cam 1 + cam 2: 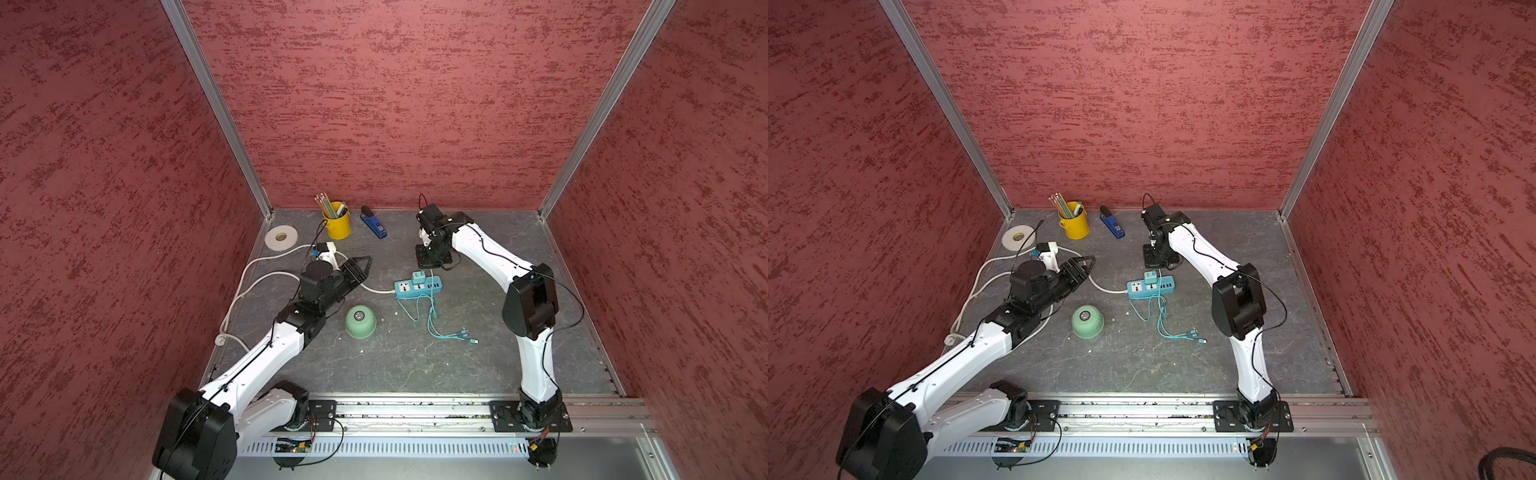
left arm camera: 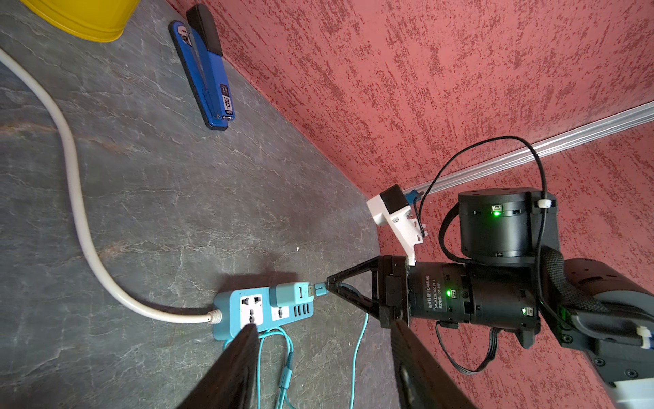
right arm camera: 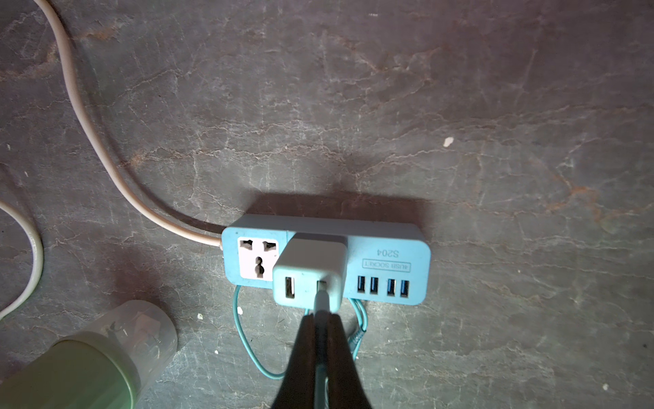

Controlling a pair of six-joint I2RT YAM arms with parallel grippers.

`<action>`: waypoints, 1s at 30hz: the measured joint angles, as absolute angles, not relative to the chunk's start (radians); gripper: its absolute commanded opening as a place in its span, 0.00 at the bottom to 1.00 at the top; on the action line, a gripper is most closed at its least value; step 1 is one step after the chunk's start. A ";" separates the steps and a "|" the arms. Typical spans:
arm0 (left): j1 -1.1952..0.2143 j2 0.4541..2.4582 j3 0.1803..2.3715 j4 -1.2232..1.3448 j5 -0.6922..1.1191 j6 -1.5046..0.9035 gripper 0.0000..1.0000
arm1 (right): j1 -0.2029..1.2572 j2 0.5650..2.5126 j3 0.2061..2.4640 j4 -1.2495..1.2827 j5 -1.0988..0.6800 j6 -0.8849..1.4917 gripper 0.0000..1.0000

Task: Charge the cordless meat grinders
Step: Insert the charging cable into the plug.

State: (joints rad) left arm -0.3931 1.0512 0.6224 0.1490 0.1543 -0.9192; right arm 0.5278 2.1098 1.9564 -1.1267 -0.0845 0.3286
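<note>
Walls (image 1: pixel 415 104) of mottled red on three sides; grey veined table (image 1: pixel 415 374) beneath, metal rail (image 1: pixel 415 409) along the near edge. Left arm (image 1: pixel 266 357) reaching in low from that rail; left gripper (image 1: pixel 362 268) poised over the white power cord (image 2: pixel 76 198), fingers (image 2: pixel 237 364) standing well apart in the left wrist view, nothing between them. Right arm (image 1: pixel 486 249) arching in from the other end of the rail, wrist bent downward; right gripper (image 3: pixel 320 320) pinched tight on the teal USB plug (image 3: pixel 321 299), itself not yet seated in a port of the charger adapter (image 3: pixel 308 272).

White cord looping across the left half of the table and ending in the teal-blue power strip (image 1: pixel 417 289) near the middle; adapter plugged into its top face; four blue USB ports along one side. Then the cordless meat grinder (image 1: pixel 360 321): mint-green dome, round silvery button on top, standing on the table just beside the left forearm, apart from the power strip and on its rail side, touched by neither gripper.

Along the back wall: white tape roll (image 1: pixel 281 237); yellow pencil cup (image 1: pixel 337 227); blue stapler (image 1: pixel 374 223). Lastly the thin teal cable, trailing from the strip toward the rail; loose connector ends (image 1: pixel 467 337) lying well apart from the grinder.
</note>
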 measured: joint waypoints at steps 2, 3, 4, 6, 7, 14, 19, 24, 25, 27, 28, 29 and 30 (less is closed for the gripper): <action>-0.393 1.051 0.622 0.149 0.155 -0.919 0.61 | 0.528 2.110 1.956 -1.127 -0.079 0.328 0.00; -0.392 1.051 0.622 0.149 0.155 -0.919 0.61 | 0.529 2.110 1.957 -1.127 -0.076 0.327 0.00; -0.392 1.051 0.622 0.149 0.155 -0.919 0.61 | 0.532 2.110 1.957 -1.127 -0.073 0.326 0.00; -0.392 1.051 0.622 0.149 0.155 -0.919 0.61 | 0.536 2.110 1.957 -1.127 -0.067 0.324 0.00; -0.392 1.051 0.622 0.149 0.155 -0.919 0.61 | 0.538 2.111 1.957 -1.128 -0.063 0.324 0.00; -0.392 1.050 0.622 0.149 0.155 -0.919 0.61 | 0.556 2.131 1.974 -1.135 -0.030 0.321 0.00; -0.392 1.044 0.622 0.148 0.154 -0.919 0.60 | 0.571 2.141 1.975 -1.135 -0.004 0.321 0.00; -0.389 1.035 0.622 0.139 0.154 -0.919 0.60 | 0.575 2.141 1.971 -1.130 0.009 0.321 0.00; -0.388 1.033 0.622 0.138 0.154 -0.919 0.60 | 0.575 2.140 1.968 -1.127 0.011 0.321 0.00; -0.387 1.029 0.622 0.138 0.153 -0.919 0.60 | 0.575 2.137 1.962 -1.122 0.014 0.321 0.00; -0.387 1.028 0.621 0.137 0.153 -0.919 0.60 | 0.576 2.135 1.959 -1.120 0.015 0.321 0.00; -0.387 1.027 0.621 0.137 0.153 -0.919 0.60 | 0.577 2.135 1.959 -1.119 0.016 0.321 0.07; -0.387 1.027 0.621 0.137 0.153 -0.919 0.60 | 0.577 2.135 1.960 -1.119 0.015 0.322 0.17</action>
